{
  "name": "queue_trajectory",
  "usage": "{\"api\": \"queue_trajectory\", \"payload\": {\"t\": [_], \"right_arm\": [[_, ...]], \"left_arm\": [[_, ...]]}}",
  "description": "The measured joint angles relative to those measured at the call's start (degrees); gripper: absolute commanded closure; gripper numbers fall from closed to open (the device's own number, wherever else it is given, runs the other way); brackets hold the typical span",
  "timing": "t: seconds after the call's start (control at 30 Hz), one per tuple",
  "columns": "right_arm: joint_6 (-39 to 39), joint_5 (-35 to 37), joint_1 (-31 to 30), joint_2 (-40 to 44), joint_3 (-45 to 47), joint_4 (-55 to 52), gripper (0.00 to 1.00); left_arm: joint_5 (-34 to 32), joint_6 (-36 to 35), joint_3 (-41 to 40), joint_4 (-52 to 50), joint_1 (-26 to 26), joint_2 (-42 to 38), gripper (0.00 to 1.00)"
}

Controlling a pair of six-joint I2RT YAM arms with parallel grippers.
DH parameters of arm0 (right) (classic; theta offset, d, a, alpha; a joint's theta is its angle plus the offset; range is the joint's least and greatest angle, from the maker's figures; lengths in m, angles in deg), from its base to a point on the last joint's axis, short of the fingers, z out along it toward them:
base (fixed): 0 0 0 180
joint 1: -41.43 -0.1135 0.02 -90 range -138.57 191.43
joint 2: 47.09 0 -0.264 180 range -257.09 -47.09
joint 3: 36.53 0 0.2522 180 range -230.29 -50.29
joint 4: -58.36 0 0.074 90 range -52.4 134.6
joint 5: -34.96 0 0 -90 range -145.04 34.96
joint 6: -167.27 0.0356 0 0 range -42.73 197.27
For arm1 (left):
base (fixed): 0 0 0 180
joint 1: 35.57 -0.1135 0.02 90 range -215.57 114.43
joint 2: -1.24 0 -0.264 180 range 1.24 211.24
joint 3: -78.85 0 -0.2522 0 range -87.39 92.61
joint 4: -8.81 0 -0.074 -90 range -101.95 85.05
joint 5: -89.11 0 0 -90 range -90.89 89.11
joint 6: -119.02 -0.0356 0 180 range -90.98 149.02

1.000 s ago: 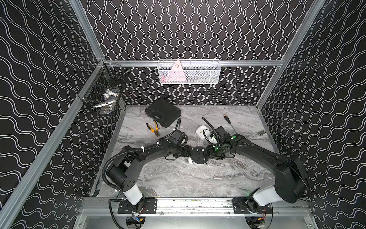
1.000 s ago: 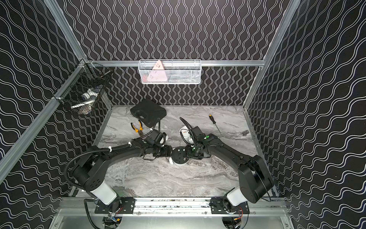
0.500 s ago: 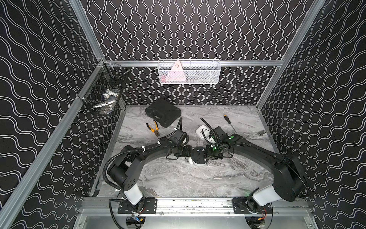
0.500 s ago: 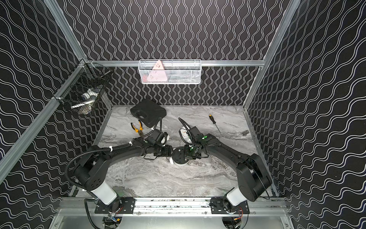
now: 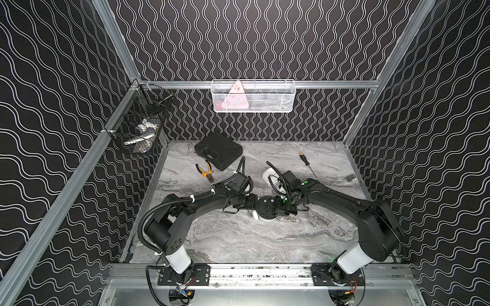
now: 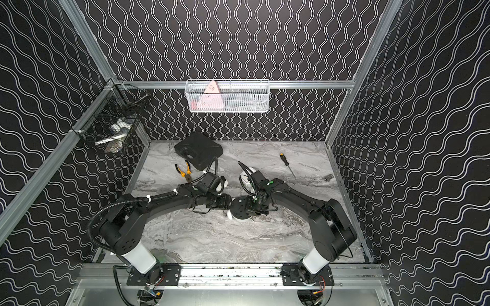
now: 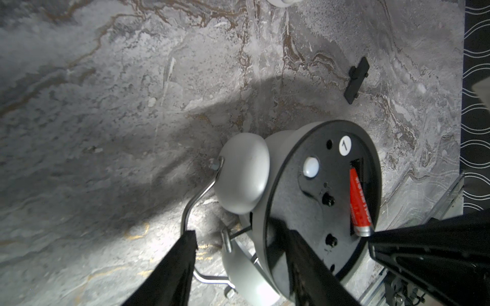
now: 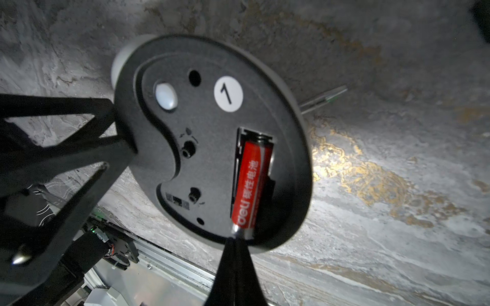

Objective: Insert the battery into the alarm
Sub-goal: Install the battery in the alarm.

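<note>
Pressed together, the jaws of the right gripper [image 8: 235, 245] touch the silver end of the red battery [image 8: 250, 182] with their tips, holding nothing. That battery lies lengthwise in the open compartment on the black back of the alarm [image 5: 266, 208], its silver end reaching past the compartment's edge. In both top views the alarm sits back up near the middle of the marble table [image 5: 238, 238], between the two grippers. From the left, the left gripper [image 7: 236, 233] clamps the alarm's bell side with jaws part-way apart, one finger [image 7: 305, 259] across the black back. A small black cover [image 7: 356, 79] lies on the table apart from the alarm. Orange-handled pliers [image 5: 205, 172] and a black case [image 5: 218, 149] lie far left, a screwdriver [image 5: 307, 165] far right.
</note>
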Motion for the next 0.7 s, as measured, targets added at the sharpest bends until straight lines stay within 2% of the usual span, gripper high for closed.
{"api": "queue_trajectory", "payload": {"t": [0.53, 0.7], "right_arm": [[-0.7, -0.5, 1.2, -0.5, 0.0, 0.9, 0.98], [-1.2, 0.1, 1.3, 0.0, 0.6, 1.3, 0.98]], "left_arm": [[-1.0, -0.4, 0.9, -0.9, 0.2, 0.1, 0.43], [-2.9, -0.1, 1.6, -4.4, 0.2, -1.3, 0.37]]}}
